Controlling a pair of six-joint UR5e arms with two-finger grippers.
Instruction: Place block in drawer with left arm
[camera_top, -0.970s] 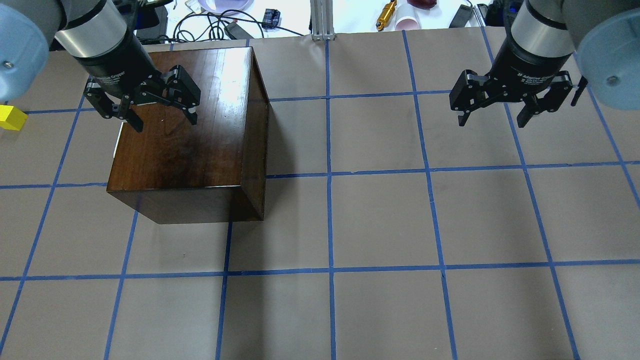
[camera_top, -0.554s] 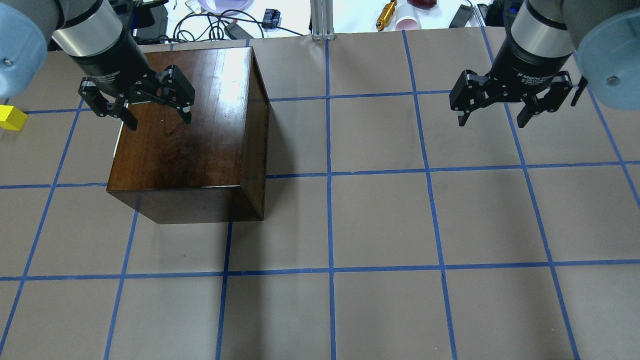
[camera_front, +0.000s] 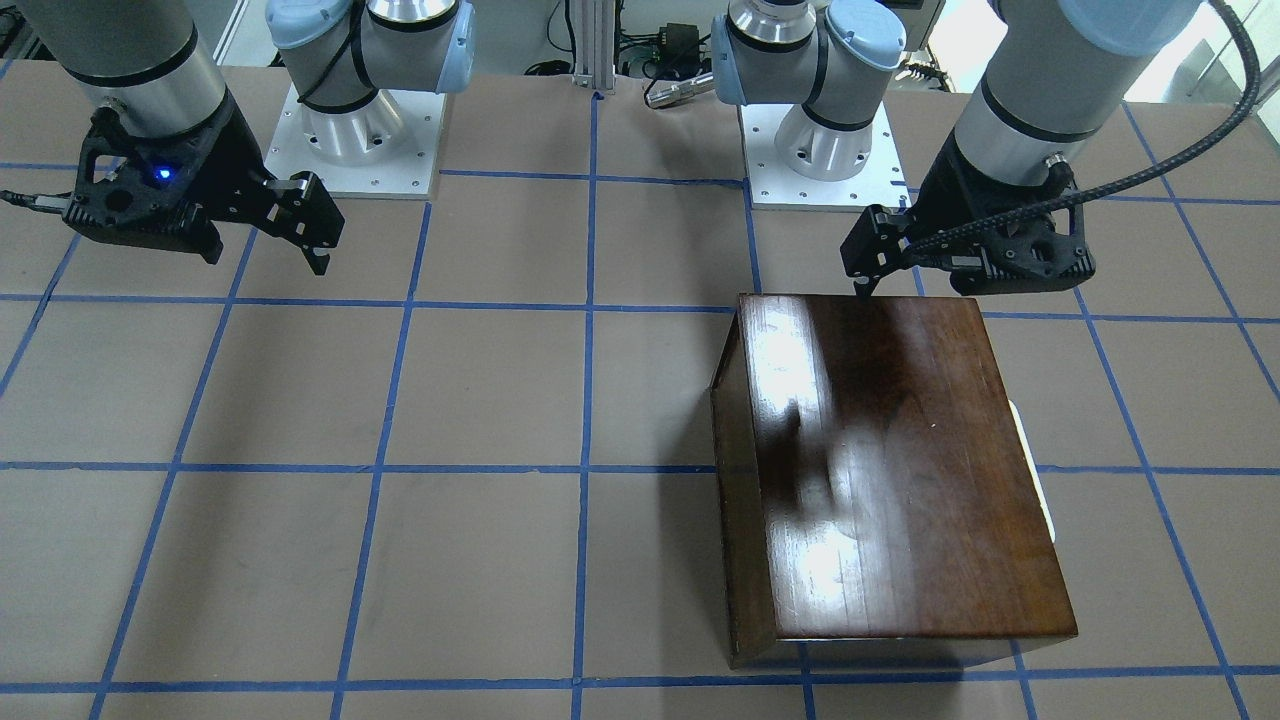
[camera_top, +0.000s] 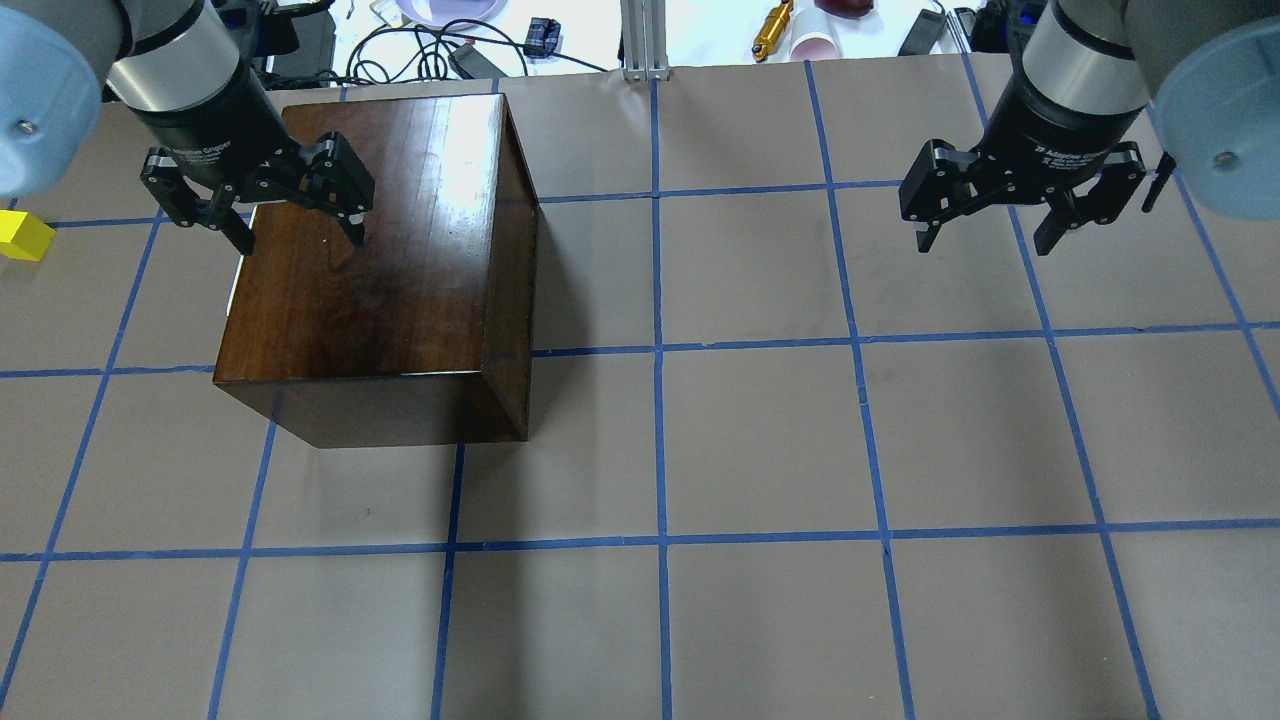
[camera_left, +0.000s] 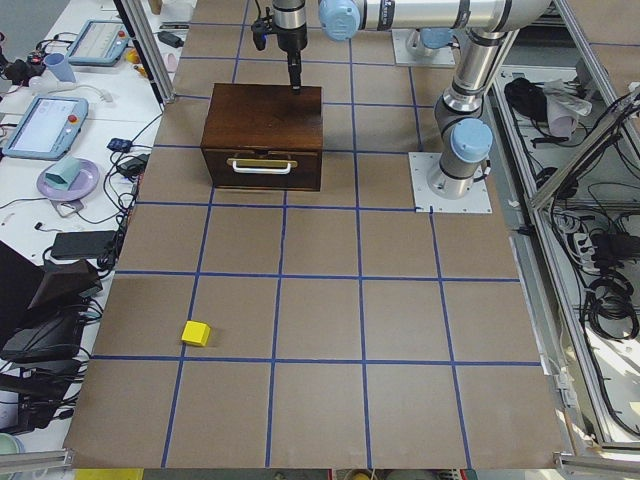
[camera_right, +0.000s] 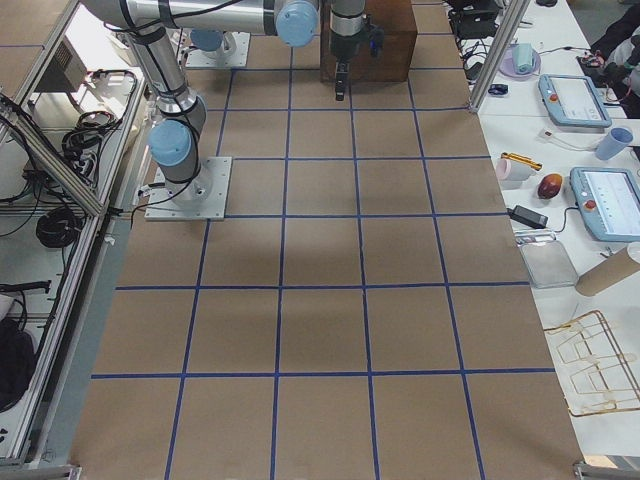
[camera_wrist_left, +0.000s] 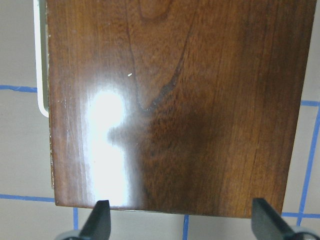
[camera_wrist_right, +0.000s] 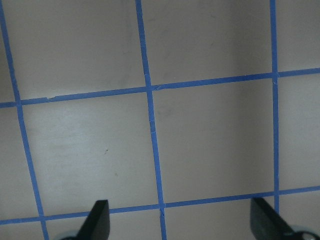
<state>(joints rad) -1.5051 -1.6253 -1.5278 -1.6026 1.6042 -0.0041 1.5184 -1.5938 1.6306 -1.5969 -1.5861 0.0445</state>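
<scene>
The yellow block (camera_top: 22, 236) lies on the table at the far left edge, also in the exterior left view (camera_left: 195, 333). The dark-brown cabinet (camera_top: 370, 270) stands on the left half of the table. Its drawer (camera_left: 260, 166) is shut, with its white handle (camera_wrist_left: 40, 60) facing the block's side. My left gripper (camera_top: 300, 240) is open and empty above the cabinet's top, near its far left corner (camera_wrist_left: 181, 225). My right gripper (camera_top: 982, 243) is open and empty above bare table at the far right (camera_wrist_right: 180, 225).
Brown paper with a blue tape grid (camera_top: 660, 350) covers the table. Cables and small items (camera_top: 440, 50) lie beyond the far edge. Both arm bases (camera_front: 355, 130) stand at the robot's side. The block is about two grid squares from the drawer front.
My left gripper has moved a little left and toward the far edge over the cabinet top. The right arm, the block and the cabinet have not moved.
</scene>
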